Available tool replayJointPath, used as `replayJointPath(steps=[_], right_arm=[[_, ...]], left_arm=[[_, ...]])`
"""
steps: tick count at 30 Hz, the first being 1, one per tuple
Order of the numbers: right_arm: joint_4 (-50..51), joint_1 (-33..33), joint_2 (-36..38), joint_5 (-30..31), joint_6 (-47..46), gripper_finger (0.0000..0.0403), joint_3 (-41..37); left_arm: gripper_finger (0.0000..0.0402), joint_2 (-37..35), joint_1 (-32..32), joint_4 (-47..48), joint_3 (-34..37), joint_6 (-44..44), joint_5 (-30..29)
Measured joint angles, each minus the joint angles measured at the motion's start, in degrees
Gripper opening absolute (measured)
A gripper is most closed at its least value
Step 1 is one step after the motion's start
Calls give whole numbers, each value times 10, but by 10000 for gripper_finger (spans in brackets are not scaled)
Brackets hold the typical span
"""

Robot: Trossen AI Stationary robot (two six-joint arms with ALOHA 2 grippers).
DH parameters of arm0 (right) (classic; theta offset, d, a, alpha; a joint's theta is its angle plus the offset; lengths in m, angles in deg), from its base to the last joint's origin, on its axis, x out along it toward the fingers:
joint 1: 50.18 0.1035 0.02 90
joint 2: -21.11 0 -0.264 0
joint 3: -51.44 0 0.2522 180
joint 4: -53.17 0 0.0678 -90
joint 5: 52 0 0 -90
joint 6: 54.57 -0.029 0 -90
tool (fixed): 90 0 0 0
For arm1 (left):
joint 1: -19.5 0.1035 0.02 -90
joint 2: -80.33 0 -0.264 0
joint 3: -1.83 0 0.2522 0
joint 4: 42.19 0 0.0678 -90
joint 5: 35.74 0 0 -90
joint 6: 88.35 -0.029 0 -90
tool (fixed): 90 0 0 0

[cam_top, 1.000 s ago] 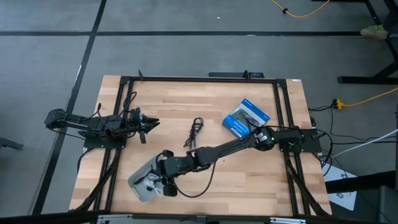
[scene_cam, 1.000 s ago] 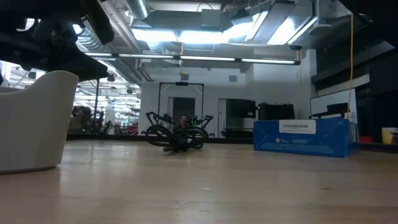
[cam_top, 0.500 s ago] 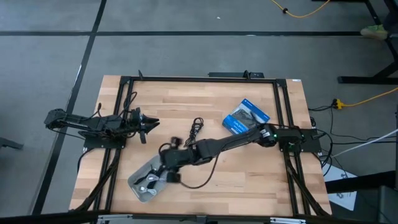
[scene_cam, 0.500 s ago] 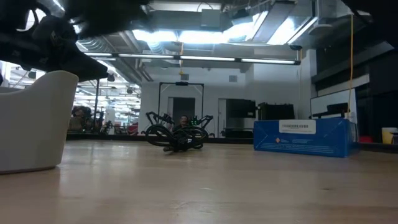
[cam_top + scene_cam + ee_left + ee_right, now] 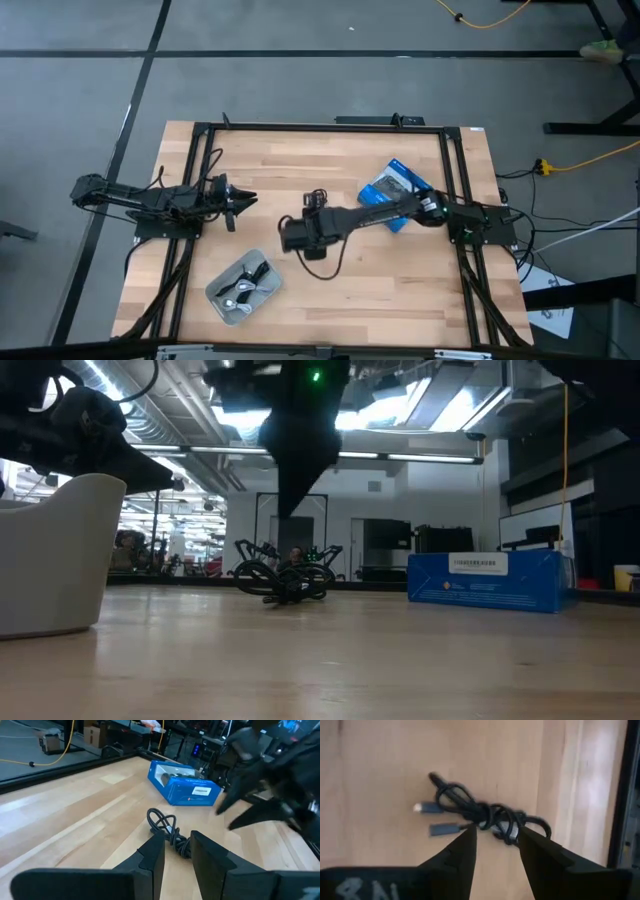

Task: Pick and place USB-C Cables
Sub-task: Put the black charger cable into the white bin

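A black USB-C cable bundle (image 5: 316, 203) lies loose on the wooden table's middle; it also shows in the low view (image 5: 285, 582), the left wrist view (image 5: 168, 828) and the right wrist view (image 5: 481, 813). My right gripper (image 5: 293, 238) hangs above it, open and empty, fingers pointing down (image 5: 292, 510), with the cable showing beyond the fingertips (image 5: 496, 845). A grey tray (image 5: 262, 297) near the front left holds silvery and black cables (image 5: 243, 289). My left gripper (image 5: 240, 200) waits at the table's left, open (image 5: 178, 855), pointing at the cable.
A blue-and-black packaged box (image 5: 397, 188) lies right of the cable, partly under my right arm; it also shows in the low view (image 5: 486, 581). The tray's wall (image 5: 50, 555) stands at the low view's left. A black frame (image 5: 320, 128) runs round the table.
My right gripper has gone from above the grey tray toward the table's far and right side, and now hangs over the black cable in the middle. The cables in the tray now show uncovered. The loose black cable has stayed where it was.
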Motion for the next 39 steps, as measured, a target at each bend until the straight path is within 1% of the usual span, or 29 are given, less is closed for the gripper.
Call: replayJointPath(steps=[3, 7, 9, 12, 14, 18, 20, 24, 27, 30, 31, 32, 34, 37, 39], right_arm=[[-64, -21, 3, -46, 29, 149, -37], [-108, -45, 2, -115, 60, 149, -78], [-110, -53, 2, -137, 73, 149, -100], [-133, -61, 2, -135, 105, 149, -133], [-158, -63, 3, -119, 133, 149, -151], [-194, -64, 4, -103, 158, 149, -163], [-217, -64, 4, -108, 159, 149, -163], [-247, -64, 2, -126, 130, 149, -159], [-246, -64, 3, -135, 73, 149, -159], [-243, -65, 7, -215, 39, 149, -158], [-233, -64, 10, -235, 28, 149, -158], [-223, -63, 11, -239, 13, 149, -158], [-197, -61, 12, -229, -16, 149, -151], [-124, -62, 13, -189, -59, 149, -125], [-103, -63, 15, -160, -75, 149, -110]], left_arm=[[86, 0, 0, 0, 0, 0, 0], [86, 0, 0, 0, 0, -2, 0], [86, 0, 0, 0, 0, -3, 0], [86, 0, 0, 0, 0, -3, 0], [86, 0, 0, 0, 0, -4, 0], [86, 0, 0, 0, 0, -4, 0], [86, 0, 0, 0, 0, -4, 0], [86, 0, 0, 0, 0, -4, 0], [86, 0, 0, 0, 0, -4, 0], [86, 0, 0, 0, 0, -10, 0], [86, 0, 0, 0, 0, -10, 0], [86, 0, 0, 0, 0, -10, 0], [86, 0, 0, 0, 0, -11, 0], [86, 1, 0, 0, 0, -11, 0], [86, 3, 0, 0, 0, -13, -1]])
